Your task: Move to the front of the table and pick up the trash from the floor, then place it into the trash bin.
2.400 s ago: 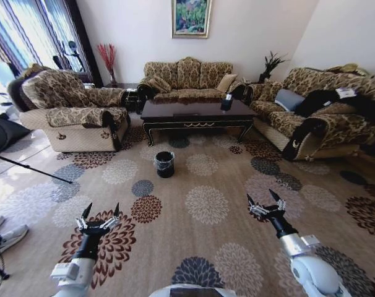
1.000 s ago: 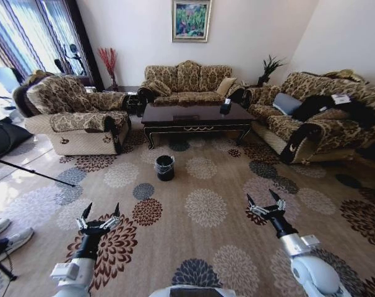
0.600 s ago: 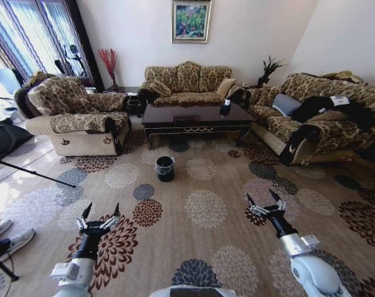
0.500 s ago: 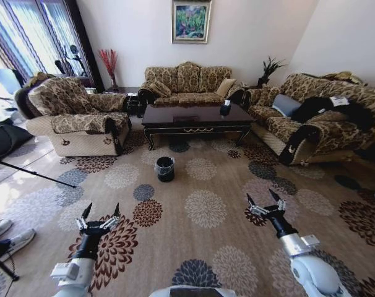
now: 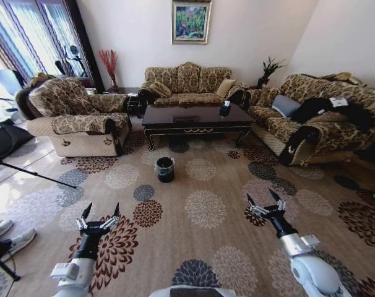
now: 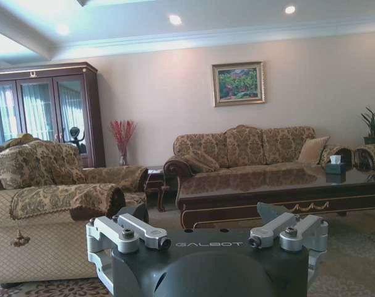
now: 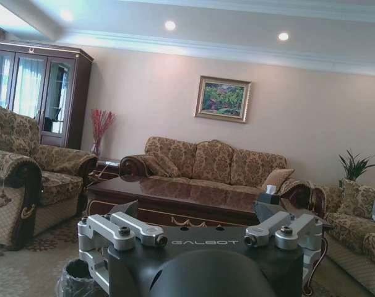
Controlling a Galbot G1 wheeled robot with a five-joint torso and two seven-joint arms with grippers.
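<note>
The dark glossy table (image 5: 193,119) stands across the room in front of the back sofa; it also shows in the left wrist view (image 6: 280,185) and the right wrist view (image 7: 175,201). The small black trash bin (image 5: 165,169) with a plastic liner sits on the carpet before the table, and its rim (image 7: 76,278) shows in the right wrist view. I cannot make out the trash on the floor. My left gripper (image 5: 102,209) and right gripper (image 5: 260,198) hover high over the carpet, far short of the bin, both open and holding nothing.
A patterned armchair (image 5: 73,114) stands left of the table, a sofa (image 5: 187,80) behind it and another sofa (image 5: 317,117) to the right. A tripod leg (image 5: 26,170) and a person's shoes (image 5: 8,232) lie at the left. Open carpet (image 5: 203,204) stretches ahead.
The whole picture has shifted slightly, so the camera has moved a little; table and bin sit a touch lower in view. Both arms hold the same pose.
</note>
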